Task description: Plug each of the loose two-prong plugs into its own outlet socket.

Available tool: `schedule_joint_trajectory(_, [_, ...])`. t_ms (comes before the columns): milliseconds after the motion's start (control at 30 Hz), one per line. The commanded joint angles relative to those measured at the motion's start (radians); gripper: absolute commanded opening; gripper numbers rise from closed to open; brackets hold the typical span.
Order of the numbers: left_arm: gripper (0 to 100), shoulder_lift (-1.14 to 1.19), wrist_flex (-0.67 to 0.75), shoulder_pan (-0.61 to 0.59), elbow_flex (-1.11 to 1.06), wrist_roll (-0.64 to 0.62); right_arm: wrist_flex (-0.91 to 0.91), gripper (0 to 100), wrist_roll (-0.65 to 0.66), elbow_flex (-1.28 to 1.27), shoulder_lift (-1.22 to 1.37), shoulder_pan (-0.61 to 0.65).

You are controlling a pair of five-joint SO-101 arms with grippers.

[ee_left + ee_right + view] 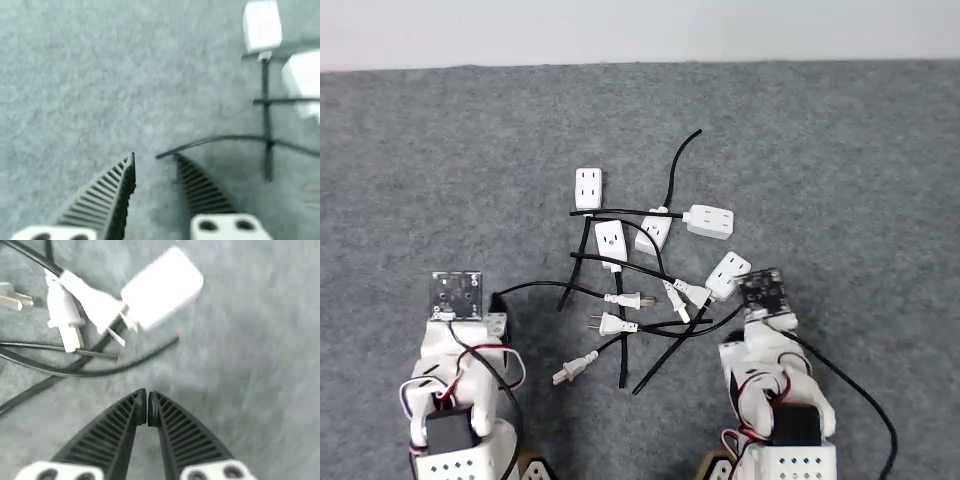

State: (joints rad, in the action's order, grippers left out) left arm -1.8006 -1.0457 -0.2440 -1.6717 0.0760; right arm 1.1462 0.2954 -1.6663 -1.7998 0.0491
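The right pincer [147, 395] is closed together, tip on tip, with nothing between, and it hovers low above the grey worktop [260, 365]. Just beyond its tips a thin black cable [100, 372] runs across the surface. Further out lies a white socket block [162, 287]. A white plug [90, 302] lies against its edge with both prongs bare, so it is not inserted. Beside this one a second plug [65, 327] rests over the dark cables.

The left pincer [154, 161] stands apart and holds nothing. The loose cable end [165, 154] lies on the worktop between its tips. Further away are a small socket [261, 25] and, near it, a larger socket [302, 85].

From above, all the task's things are gathered in the middle of the worktop, between and ahead of the two arms. The far socket [588, 188] and the wide socket [710, 221] lie at the back. Nearer to the arms three plugs lie unplugged: an upper plug [623, 300], a middle plug [613, 323] and a near plug [575, 368].
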Motion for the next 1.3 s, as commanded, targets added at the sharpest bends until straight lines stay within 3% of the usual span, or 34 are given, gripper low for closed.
schedule_joint_trajectory(0, [13, -0.014, -0.026, 0.072, 0.131, -0.075, -0.124, 0.9, 0.163, -0.003, -0.013, -0.047])
schedule_joint_trajectory(133, [12, 0.097, -0.032, 0.095, 0.245, -0.123, -0.130, 0.8, -0.038, 0.123, -0.001, -0.128])
schedule_joint_trajectory(333, [12, 0.574, 0.044, 0.098, 0.544, -0.210, -0.079, 0.8, -0.074, 0.295, 0.071, -0.114])
schedule_joint_trajectory(533, [12, 1.085, 0.052, 0.206, 0.888, -0.284, -0.131, 0.9, -0.166, 0.476, 0.503, -0.111])
schedule_joint_trajectory(667, [12, 1.378, 0.120, 0.288, 1.059, -0.365, -0.361, 0.9, -0.233, 0.453, 0.816, -0.116])
schedule_joint_trajectory(767, [12, 1.591, 0.153, 0.339, 1.191, -0.385, -0.476, 0.9, -0.236, 0.453, 0.975, -0.120])
schedule_joint_trajectory(967, [13, 1.964, 0.178, 0.371, 1.520, -0.416, -0.486, 0.9, -0.204, 0.479, 1.053, -0.111])
schedule_joint_trajectory(1133, [21, 2.228, 0.170, 0.367, 1.774, -0.471, -0.493, 0.9, -0.203, 0.479, 1.059, -0.111])
schedule_joint_trajectory(1267, [22, 2.364, 0.032, 0.364, 1.968, -0.470, -0.532, 0.9, -0.201, 0.473, 1.064, -0.113])
